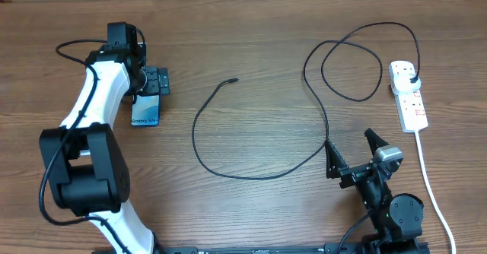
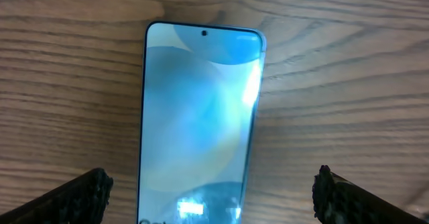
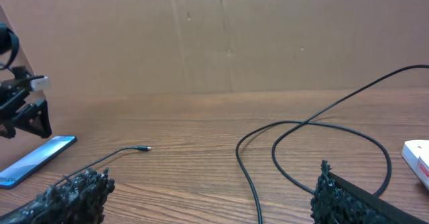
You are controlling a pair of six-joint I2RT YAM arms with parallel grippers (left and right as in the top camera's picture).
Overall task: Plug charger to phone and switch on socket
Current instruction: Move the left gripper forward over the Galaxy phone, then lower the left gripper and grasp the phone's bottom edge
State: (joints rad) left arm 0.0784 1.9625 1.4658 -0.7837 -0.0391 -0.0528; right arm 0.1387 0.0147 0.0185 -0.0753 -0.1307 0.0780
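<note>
step: secure phone [image 2: 201, 110] | left pincer [image 2: 211, 194]: open, fingers either side of phone | right pincer [image 3: 211, 200]: open, empty, near charger [image 1: 193, 132] | advice: close squarely on long edges, keep port end clear

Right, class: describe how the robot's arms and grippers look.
The left arm has white links, bulky black joints and a loose black cable alongside. The right arm is mostly black with a grey block. The left gripper and right gripper are black, with rough-textured fingers.

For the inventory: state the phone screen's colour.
The phone screen is light blue-teal; left wrist view best.
</note>
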